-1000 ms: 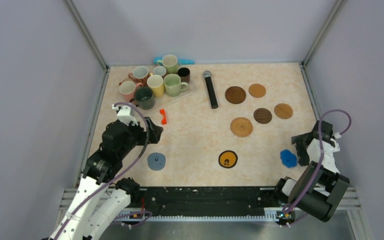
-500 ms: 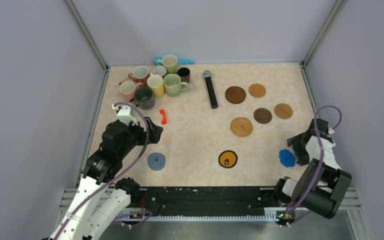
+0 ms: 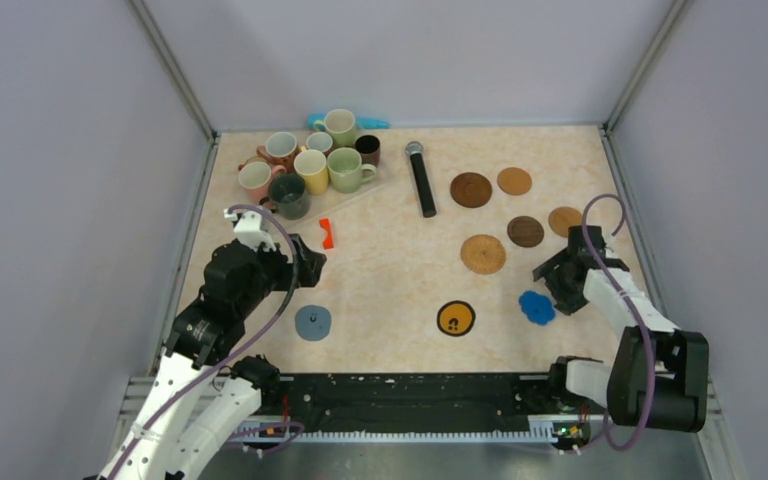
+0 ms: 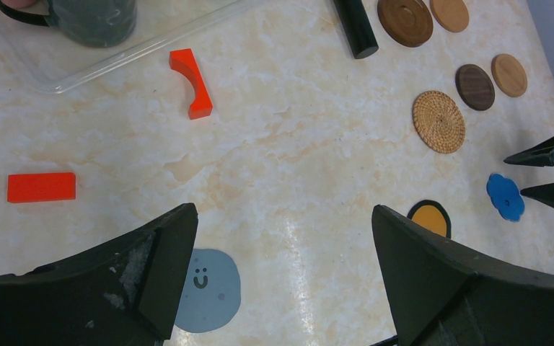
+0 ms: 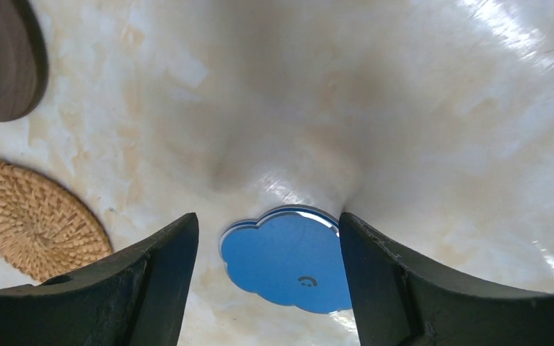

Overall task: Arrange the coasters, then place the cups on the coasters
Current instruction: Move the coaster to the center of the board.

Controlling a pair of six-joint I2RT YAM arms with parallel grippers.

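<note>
My right gripper (image 3: pixel 558 286) is low on the table and open, straddling the bright blue scalloped coaster (image 3: pixel 537 307) (image 5: pixel 292 256). One finger (image 5: pixel 397 288) touches its edge and the other stands apart. Wooden coasters (image 3: pixel 471 189) and a woven one (image 3: pixel 483 253) lie at the back right. A black-and-yellow coaster (image 3: pixel 456 318) sits front centre. The grey-blue coaster (image 3: pixel 313 322) (image 4: pixel 209 288) lies below my left gripper (image 3: pixel 308 266) (image 4: pixel 281 216), which hovers open and holds nothing. Several cups (image 3: pixel 305 165) cluster at the back left.
The cups stand on a clear tray (image 4: pixel 115 61). A black microphone (image 3: pixel 421 178) lies at the back centre. A curved red-orange piece (image 3: pixel 327 233) and a red block (image 4: pixel 41 187) lie near the left arm. Cage walls enclose the table.
My right gripper has moved left and away from the wall, and the blue coaster has slid left with it toward the black-and-yellow one. Its jaws have narrowed a little. The left arm is still.
</note>
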